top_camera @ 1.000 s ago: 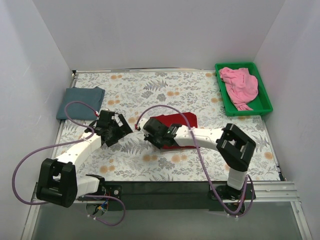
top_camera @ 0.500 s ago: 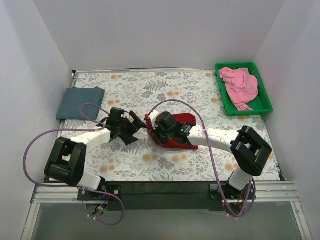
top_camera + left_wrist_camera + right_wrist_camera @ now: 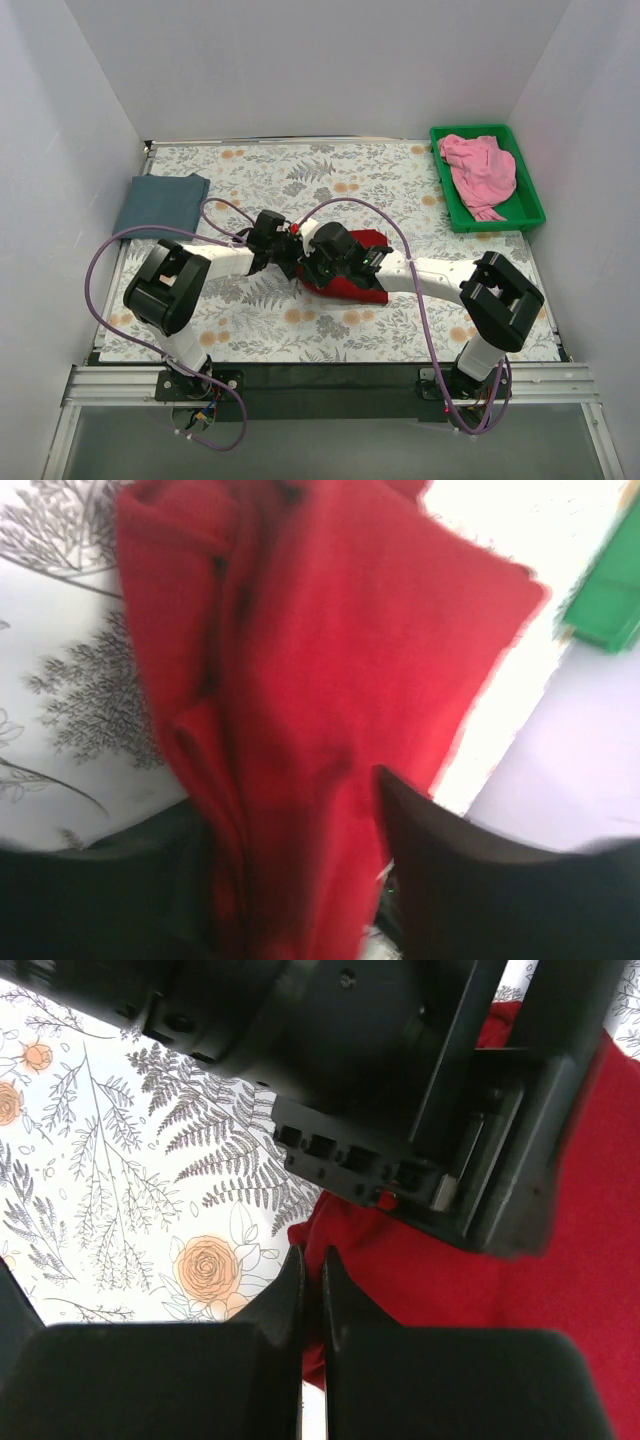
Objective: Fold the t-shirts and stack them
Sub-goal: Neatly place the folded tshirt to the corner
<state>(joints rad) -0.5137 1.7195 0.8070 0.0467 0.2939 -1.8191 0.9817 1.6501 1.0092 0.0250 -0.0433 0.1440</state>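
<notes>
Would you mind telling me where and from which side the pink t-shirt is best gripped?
Probably pinch a raised fold near the middle of the pink t-shirt, coming straight down from above. It lies crumpled inside the green bin, whose upright walls block a sideways approach.

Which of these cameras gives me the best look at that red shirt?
The left wrist view: the red t-shirt fills the frame, folds visible, though slightly blurred. The top external view shows it mostly covered by both arms; the right wrist view catches only a part.
</notes>
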